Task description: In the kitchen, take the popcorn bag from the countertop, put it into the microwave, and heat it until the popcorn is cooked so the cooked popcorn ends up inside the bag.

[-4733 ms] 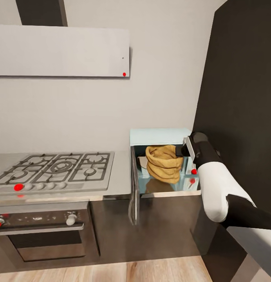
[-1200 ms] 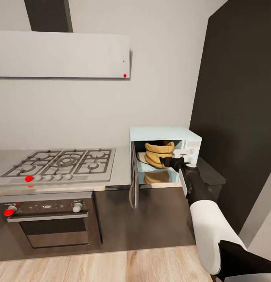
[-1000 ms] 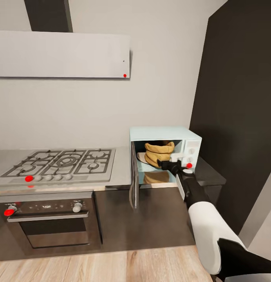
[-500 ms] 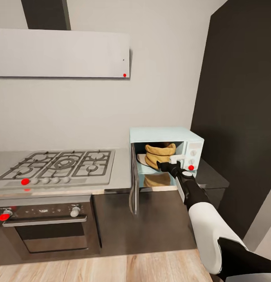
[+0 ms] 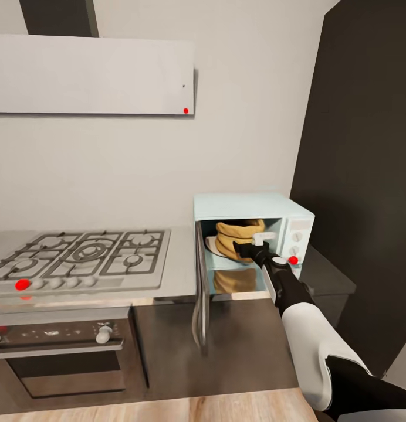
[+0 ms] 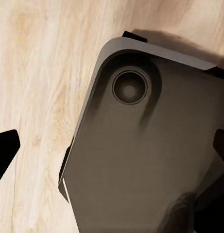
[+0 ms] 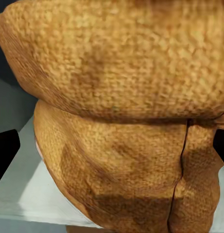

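The pale blue microwave (image 5: 250, 205) stands on the grey countertop (image 5: 180, 264) with its door (image 5: 200, 287) swung open to the left. Inside it, the tan popcorn bag (image 5: 235, 234) rests on a white plate (image 5: 211, 245). My right gripper (image 5: 245, 249) is at the mouth of the microwave, right in front of the bag. In the right wrist view the bag (image 7: 116, 97) looms close while the right gripper (image 7: 112, 148) is open, its fingertips wide apart at either side. My left gripper (image 6: 112, 148) is open above the floor.
A gas hob (image 5: 80, 252) lies left of the microwave, with a steel oven (image 5: 56, 351) below it and a hood (image 5: 91, 73) above. A tall dark cabinet (image 5: 367, 176) rises at the right. My dark base (image 6: 150, 160) sits over the wooden floor (image 6: 39, 73).
The view has shifted. My right arm, at the microwave's upper right front corner 4.7 s ago, has moved left and down to its mouth. The bag stays on the plate inside.
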Robot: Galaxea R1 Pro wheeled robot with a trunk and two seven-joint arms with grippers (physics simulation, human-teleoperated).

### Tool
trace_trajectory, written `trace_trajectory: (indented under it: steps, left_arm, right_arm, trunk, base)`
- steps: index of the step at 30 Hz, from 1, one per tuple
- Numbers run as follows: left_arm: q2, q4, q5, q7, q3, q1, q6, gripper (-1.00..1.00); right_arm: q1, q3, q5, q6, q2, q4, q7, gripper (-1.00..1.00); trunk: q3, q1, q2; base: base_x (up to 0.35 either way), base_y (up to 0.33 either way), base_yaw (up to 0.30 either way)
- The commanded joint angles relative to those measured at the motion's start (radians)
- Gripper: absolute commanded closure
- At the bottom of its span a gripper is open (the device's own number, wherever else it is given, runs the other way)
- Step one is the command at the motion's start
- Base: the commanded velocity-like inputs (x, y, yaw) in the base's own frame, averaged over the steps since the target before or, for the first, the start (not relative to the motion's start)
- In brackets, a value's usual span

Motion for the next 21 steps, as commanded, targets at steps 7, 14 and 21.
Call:
trace_trajectory:
  steps: [7, 14, 21]
  left_arm:
    - [0.000, -0.002, 0.004, 0.003, 0.001, 0.000, -0.002, -1.00]
    - [0.000, -0.003, 0.004, 0.003, 0.001, 0.000, -0.002, -1.00]
    - [-0.003, -0.005, 0.005, 0.010, 0.002, 0.001, -0.002, -1.00]
  right_arm:
    - [-0.001, -0.006, 0.007, 0.004, 0.009, -0.002, 0.050, -1.00]
    - [-0.001, -0.005, 0.009, 0.005, 0.030, 0.013, 0.050, -1.00]
    - [-0.001, -0.005, 0.014, 0.005, 0.026, 0.019, 0.086, -1.00]
  trunk:
    - [-0.001, 0.000, -0.001]
    - [-0.001, 0.000, -0.001]
    - [-0.001, 0.000, -0.001]
  base:
    - [0.197, 0.000, 0.000]
    - [0.154, 0.000, 0.000]
    - [-0.109, 0.000, 0.000]
